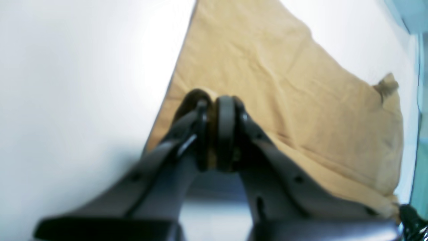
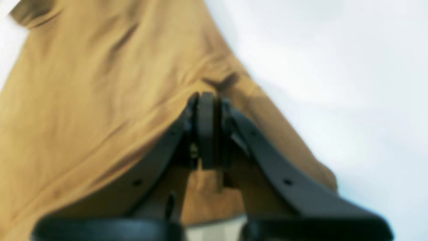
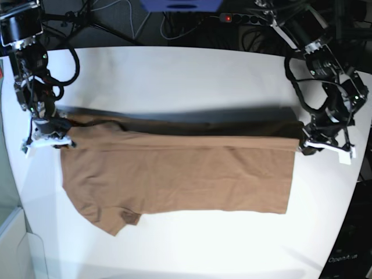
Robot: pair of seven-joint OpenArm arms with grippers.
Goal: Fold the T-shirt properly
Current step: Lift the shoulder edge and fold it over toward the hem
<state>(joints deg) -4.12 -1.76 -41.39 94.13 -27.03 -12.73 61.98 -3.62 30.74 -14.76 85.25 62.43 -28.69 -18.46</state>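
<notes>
Just T-shirt (image 3: pixel 180 174) on table (image 3: pixel 174 70)

Bare white round counter (image 3: pixel 174 75) lies open across the upper and lower frame; the tan-brown cotton T-shirt (image 3: pixel 186 174) spans the middle band; dark cables (image 3: pixel 116 23) crowd the top edge.

A white round-edged surface (image 3: pixel 192 75) fills most of the base view, brightly and evenly lit. Beyond its far rim, toward twelve o'clock, the floor is dark, strewn with black cables (image 3: pixel 116 23), a power strip (image 3: pixel 238 18) showing a red light, and a blue object (image 3: pixel 183 4) at the top edge
</notes>
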